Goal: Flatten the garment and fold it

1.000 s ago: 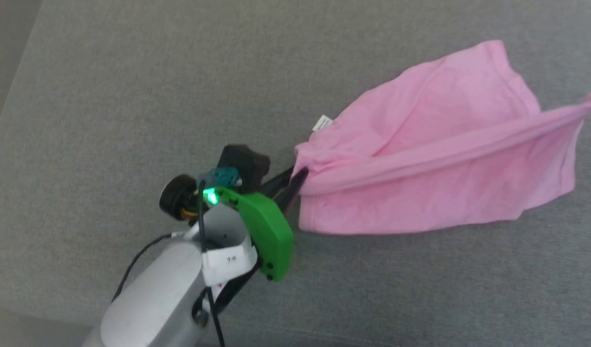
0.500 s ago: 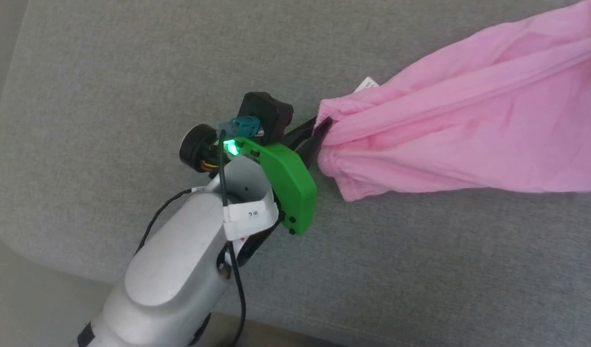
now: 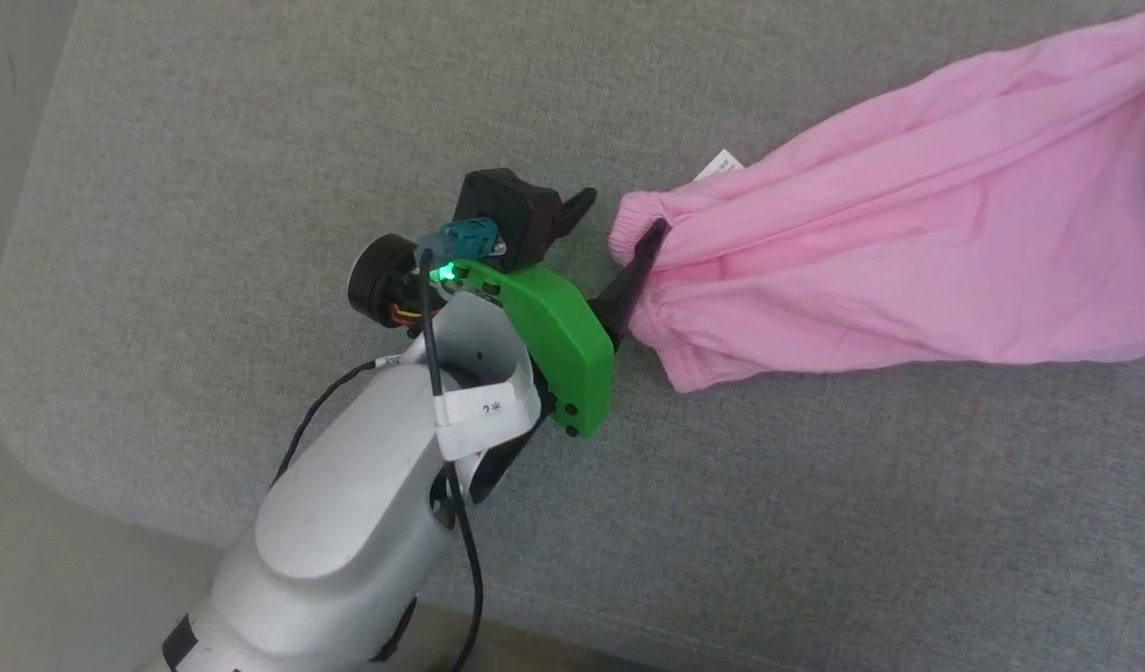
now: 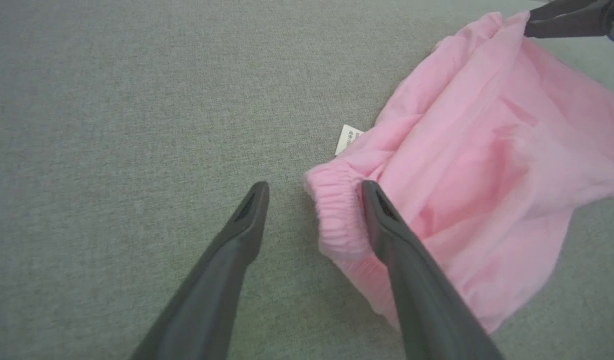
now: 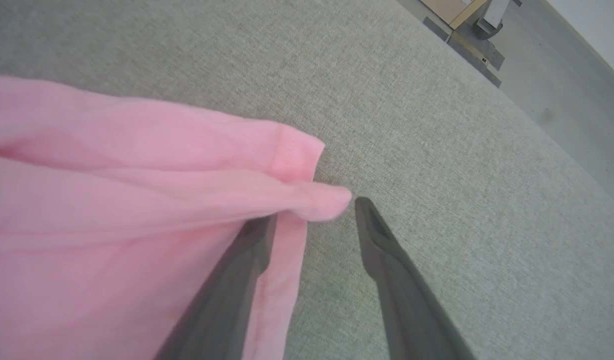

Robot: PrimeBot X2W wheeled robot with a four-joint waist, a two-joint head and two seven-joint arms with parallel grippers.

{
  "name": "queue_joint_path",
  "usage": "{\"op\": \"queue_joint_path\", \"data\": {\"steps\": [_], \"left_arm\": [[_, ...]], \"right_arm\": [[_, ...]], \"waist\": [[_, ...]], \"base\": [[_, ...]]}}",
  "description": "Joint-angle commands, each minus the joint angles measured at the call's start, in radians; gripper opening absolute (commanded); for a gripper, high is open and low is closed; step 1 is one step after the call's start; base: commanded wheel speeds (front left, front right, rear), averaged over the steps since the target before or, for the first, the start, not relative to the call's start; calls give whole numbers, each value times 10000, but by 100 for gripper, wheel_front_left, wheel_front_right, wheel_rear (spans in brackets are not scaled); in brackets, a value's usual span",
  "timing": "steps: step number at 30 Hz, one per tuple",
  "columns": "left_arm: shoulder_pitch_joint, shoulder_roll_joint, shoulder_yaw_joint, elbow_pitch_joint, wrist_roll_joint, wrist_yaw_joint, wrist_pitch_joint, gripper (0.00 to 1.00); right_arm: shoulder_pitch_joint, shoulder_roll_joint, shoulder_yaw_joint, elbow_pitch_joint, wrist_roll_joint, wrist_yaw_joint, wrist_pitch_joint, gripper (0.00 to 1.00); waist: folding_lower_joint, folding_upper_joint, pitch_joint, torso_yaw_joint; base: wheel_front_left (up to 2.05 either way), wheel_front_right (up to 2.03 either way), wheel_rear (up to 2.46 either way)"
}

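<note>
So the left hand (image 3: 621, 215) is wide open with nothing pinched. In the left wrist view (image 4: 315, 186) one finger sits on bare grey cushion (image 3: 255, 140) and the other lies right against the gathered waistband (image 4: 334, 215) of the garment (image 3: 908, 261). The right hand (image 5: 314, 212) is also spread and not gripping. A rolled bit of hem pokes into the gap between its fingers, and one finger looks tucked against the cloth.

The pink shorts lie on the cushion with the waistband end roughly mid-cushion, well clear of the rounded left corner and the near edge. The rest stretches off toward the right side. The white tag (image 3: 719, 166) sticks out on the far side of the waistband.

What I'd worry about:
- Either hand could snag on the way out, since each has a finger touching cloth. Pull back carelessly and that thin fabric will probably drag and bunch up again.
- It isn't really flat, with long ridges running down its length. Fold it now and those creases probably get locked in.
- Thin, wrinkly cloth makes it easy to pinch just one layer, or both by accident.

Containers: there's no bin or basket in play, the garment just lies on the cushion.
</note>
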Motion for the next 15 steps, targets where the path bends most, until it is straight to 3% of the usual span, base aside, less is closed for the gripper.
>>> {"op": "queue_joint_path", "data": {"steps": [1,9,13,15], "left_arm": [[-167,39,49,78,180,48,-149,100],[350,486,631,482,79,381,-844,100],[742,860,1201,573,173,859,-1514,100],[1264,1331,1595,593,522,1286,-2362,100]], "right_arm": [[-117,50,79,112,134,-21,-314,100],[474,82,398,245,798,-21,-2100,100],[1049,-20,392,152,1224,-21,-2903,100],[1779,-76,196,149,1596,-21,-3640,100]], "waist": [[-1,0,-399,-81],[-1,0,-1823,-280],[-1,0,-2409,-340],[-1,0,-2858,-334]], "base": [[0,0,0],[0,0,0],[0,0,0],[0,0,0]]}}
